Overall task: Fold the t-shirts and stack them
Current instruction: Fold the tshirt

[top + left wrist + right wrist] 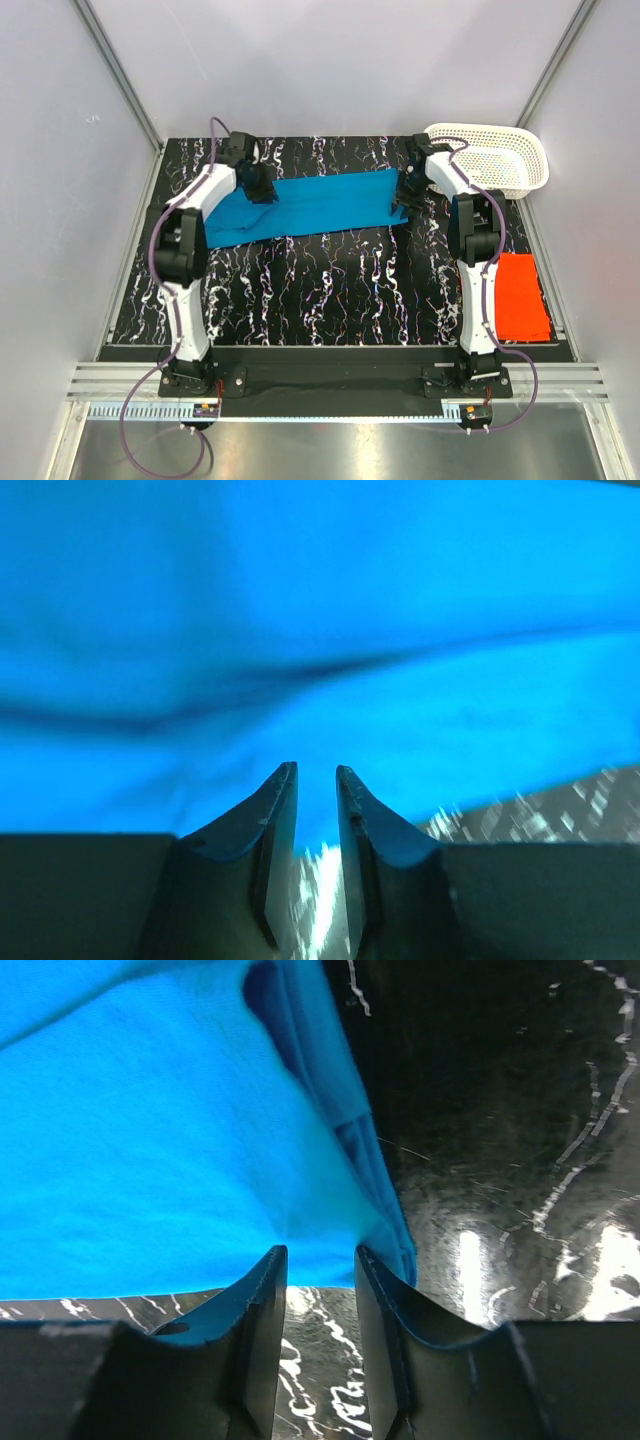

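Parted narrowly on left gripper (316, 772), wider on right gripper (320, 1252), clamping nothing. Just ahead of both fingertips: bright blue cloth t-shirt (320, 205), stretched flat, probably for folding. Well behind right fingers: folded orange-red cloth t-shirt (521, 296).

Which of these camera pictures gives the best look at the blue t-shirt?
The top external view: it shows nearly all of the blue t-shirt, laid as a long band across the table. The left wrist view gives only a blurred blue expanse of cloth; the right wrist view shows one folded edge close up against the dark table.
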`<state>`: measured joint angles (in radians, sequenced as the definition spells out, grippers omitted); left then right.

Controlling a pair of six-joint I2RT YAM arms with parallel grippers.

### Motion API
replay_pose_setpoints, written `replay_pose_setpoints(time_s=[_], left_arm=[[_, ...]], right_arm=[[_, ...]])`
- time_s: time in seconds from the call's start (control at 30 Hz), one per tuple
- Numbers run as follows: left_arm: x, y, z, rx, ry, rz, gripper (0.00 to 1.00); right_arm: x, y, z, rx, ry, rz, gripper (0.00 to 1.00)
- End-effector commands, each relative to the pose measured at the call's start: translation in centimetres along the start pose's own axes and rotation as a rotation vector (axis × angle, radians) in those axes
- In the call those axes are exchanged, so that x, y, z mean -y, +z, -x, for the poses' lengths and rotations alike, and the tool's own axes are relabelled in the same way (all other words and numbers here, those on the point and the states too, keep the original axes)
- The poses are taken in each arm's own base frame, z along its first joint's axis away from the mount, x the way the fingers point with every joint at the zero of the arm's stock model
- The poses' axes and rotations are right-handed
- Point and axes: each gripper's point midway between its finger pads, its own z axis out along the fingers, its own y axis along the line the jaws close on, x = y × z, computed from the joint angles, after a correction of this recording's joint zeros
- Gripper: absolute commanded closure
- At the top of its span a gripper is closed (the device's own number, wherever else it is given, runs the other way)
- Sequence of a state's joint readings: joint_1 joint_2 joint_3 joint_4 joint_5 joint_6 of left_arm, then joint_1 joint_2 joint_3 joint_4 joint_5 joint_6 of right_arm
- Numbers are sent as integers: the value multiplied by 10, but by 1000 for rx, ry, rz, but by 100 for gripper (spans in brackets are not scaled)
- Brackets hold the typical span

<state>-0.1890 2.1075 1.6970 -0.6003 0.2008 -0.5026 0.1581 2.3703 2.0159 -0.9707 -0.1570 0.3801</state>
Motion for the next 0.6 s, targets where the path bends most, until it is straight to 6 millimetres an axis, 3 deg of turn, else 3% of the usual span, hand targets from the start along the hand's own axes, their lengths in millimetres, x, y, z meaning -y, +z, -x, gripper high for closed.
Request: replay_pose_setpoints(time_s=[0.0, 0.13, 0.17, 0.23, 0.33, 0.4, 0.57], left_arm=[[32, -69, 14, 112, 33, -102, 73], [9, -94, -8, 132, 26, -47, 73], [-9, -93, -21, 111, 8, -14, 73], [-24, -107, -26, 135, -14, 11, 73], [-72, -113, -46, 114, -118, 77, 70], [-93, -111, -61, 88, -168, 101, 69], [-128, -120, -58, 114, -265, 118, 66]], right_arm=[[2, -34, 18, 84, -29, -33, 60], [-1, -38, 23, 99, -30, -26, 59], [-3, -39, 27, 111, -32, -19, 59], [-5, -38, 29, 109, -27, -15, 59], [-10, -38, 35, 114, -28, 2, 59], [-13, -39, 39, 116, -32, 10, 57], [-18, -36, 41, 104, -39, 16, 53]])
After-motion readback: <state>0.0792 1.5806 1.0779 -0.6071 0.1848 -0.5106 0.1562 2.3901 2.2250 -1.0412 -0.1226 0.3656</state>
